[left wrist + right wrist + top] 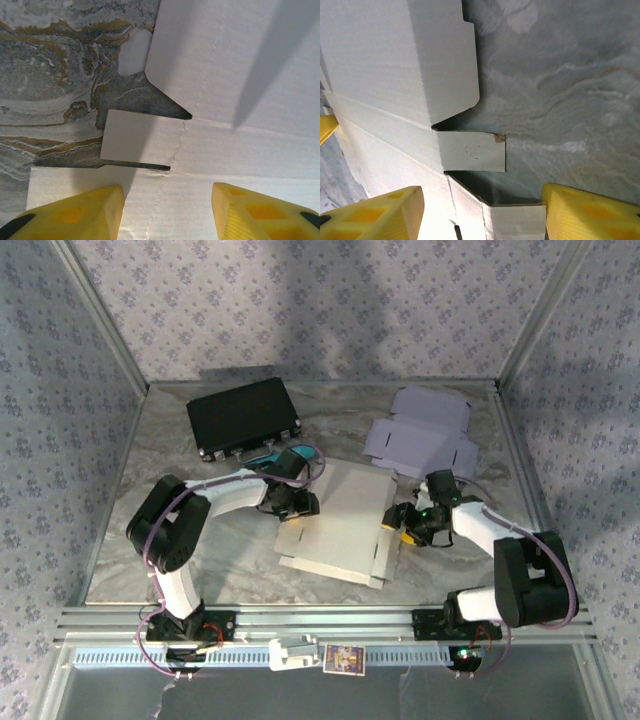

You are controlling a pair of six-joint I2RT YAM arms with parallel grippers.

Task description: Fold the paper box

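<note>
At the back left of the worktop (240,575) lies a black case (243,415). The left hand (297,505) is released, its fingers (75,215) apart over the left edge of the flat white box (340,525) mid-worktop. The right hand (400,523) is released too, straddling the box's right edge flaps. A lavender sheet (420,435) lies at the back right.

Black-white left arm (172,525), right arm (525,580); purple cables (147,540); yellow pincer fingers (75,212).
</note>
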